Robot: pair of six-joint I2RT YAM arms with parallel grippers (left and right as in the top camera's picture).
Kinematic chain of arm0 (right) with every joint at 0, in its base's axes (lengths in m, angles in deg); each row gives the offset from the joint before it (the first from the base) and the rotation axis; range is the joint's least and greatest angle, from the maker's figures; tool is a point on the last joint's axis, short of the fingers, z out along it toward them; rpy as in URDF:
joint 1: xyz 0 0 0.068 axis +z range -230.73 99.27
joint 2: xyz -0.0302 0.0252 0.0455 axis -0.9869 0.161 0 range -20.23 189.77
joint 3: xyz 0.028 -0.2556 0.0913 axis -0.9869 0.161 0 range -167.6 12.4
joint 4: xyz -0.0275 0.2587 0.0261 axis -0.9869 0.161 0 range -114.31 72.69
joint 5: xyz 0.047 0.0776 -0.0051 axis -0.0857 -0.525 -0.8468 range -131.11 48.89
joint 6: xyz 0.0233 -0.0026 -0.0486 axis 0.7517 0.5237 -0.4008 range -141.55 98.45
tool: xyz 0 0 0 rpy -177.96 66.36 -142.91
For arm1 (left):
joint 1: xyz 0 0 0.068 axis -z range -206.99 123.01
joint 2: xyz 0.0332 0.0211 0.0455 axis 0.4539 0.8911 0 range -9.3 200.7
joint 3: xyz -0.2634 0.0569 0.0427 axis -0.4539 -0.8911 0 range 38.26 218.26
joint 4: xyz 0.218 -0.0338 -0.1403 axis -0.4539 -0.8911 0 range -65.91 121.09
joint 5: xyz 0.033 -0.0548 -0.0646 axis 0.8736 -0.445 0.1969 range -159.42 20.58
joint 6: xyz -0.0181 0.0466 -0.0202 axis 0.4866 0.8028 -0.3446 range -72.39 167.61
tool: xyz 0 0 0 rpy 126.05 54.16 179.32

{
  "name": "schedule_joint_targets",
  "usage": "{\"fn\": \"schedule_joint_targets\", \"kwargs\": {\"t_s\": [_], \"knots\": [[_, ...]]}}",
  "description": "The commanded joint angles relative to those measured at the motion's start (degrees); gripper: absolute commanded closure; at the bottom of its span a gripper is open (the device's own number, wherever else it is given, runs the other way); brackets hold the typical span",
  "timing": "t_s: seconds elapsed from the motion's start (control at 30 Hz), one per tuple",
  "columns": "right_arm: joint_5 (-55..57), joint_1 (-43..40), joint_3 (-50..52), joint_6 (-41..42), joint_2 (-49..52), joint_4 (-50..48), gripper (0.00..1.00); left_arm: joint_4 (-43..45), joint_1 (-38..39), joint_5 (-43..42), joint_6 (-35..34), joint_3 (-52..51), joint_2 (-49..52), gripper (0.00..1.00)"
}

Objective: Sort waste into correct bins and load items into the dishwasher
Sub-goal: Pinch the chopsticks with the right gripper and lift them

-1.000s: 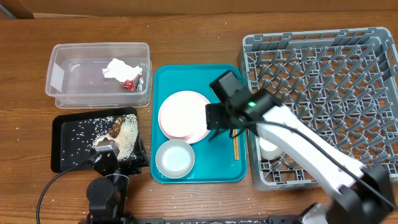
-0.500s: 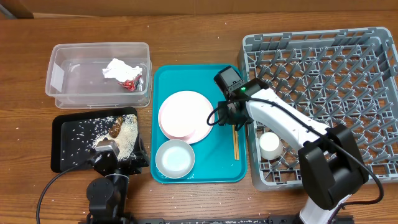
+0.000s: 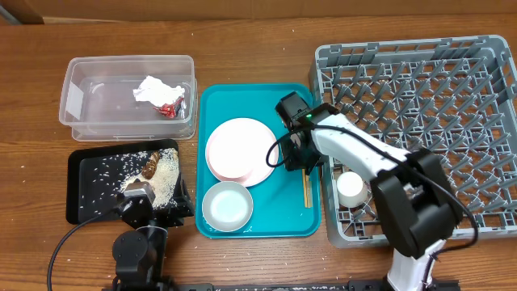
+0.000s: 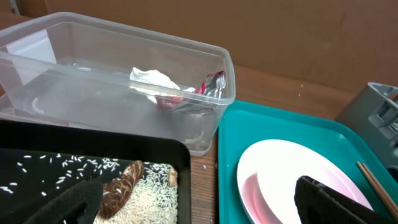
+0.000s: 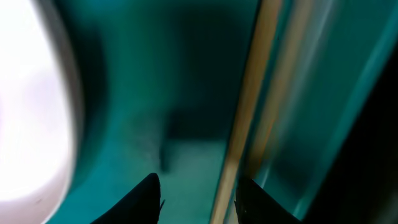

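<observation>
My right gripper (image 3: 302, 159) is low over the teal tray's right side, open, its fingers (image 5: 198, 202) on either side of a wooden chopstick (image 5: 245, 112). The chopsticks (image 3: 307, 191) lie along the tray's right edge. The pink-white plate (image 3: 240, 151) and bowl (image 3: 227, 205) sit in the tray. A white cup (image 3: 350, 188) stands in the grey dish rack (image 3: 420, 89). The clear tub (image 3: 89, 121) holds the tissue (image 3: 152, 87) and red wrapper (image 3: 170, 109). Rice and brown scraps (image 3: 158, 174) lie in the black tray (image 3: 89, 186). My left gripper (image 3: 152, 204) is open and empty by the black tray's right end.
The teal tray (image 3: 250, 95) lies between the bins and the rack. The rack's wall stands just right of the chopsticks. In the left wrist view, the tub (image 4: 211, 106), the rice (image 4: 149, 193) and the plate (image 4: 280, 168) are close ahead.
My right gripper has swung back and dropped onto the tray's right side, over the chopsticks. The left arm has not moved.
</observation>
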Motion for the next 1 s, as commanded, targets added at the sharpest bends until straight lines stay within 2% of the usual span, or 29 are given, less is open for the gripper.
{"fn": "schedule_joint_targets", "kwargs": {"t_s": [0.0,0.07,0.17,0.2,0.27,0.3,0.53,0.77,0.87,0.97], "knots": [[-0.3,0.5,-0.2,-0.8,1.6,0.0,0.6,0.2,0.3,-0.3,-1.0,-0.3,-0.5,0.0],[-0.3,0.7,-0.2,-0.8,2.2,0.0,0.6,0.2,0.3,-0.3,-1.0,-0.3,-0.5,0.0],[-0.3,0.7,-0.2,-0.8,2.4,0.2,0.69,0.2,0.3,-0.3,-1.0,-0.3,-0.5,0.0],[-0.3,0.7,-0.2,-0.8,2.4,0.3,0.75,0.2,0.3,-0.3,-1.0,-0.3,-0.5,0.0],[-0.3,0.7,-0.3,-0.8,2.4,0.5,0.93,0.2,0.3,-0.3,-1.0,-0.3,-0.5,0.0],[-0.3,0.7,-0.4,-0.8,2.3,0.7,0.96,0.2,0.3,-0.3,-1.0,-0.3,-0.5,0.0],[1.0,0.4,-5.8,-0.8,-0.3,5.1,0.96,0.2,0.3,-0.3,-1.0,-0.3,-0.5,0.0],[4.4,-0.8,-15.0,0.1,-9.4,9.0,0.96,0.2,0.3,-0.3,-1.0,-0.3,-0.5,0.0],[9.8,-2.7,-16.2,-0.1,-13.1,9.1,0.96,0.2,0.3,-0.3,-1.0,-0.3,-0.5,0.0],[13.3,-5.5,-16.1,-6.1,-13.8,9.3,0.96,0.2,0.3,-0.3,-1.0,-0.3,-0.5,0.0]]}}
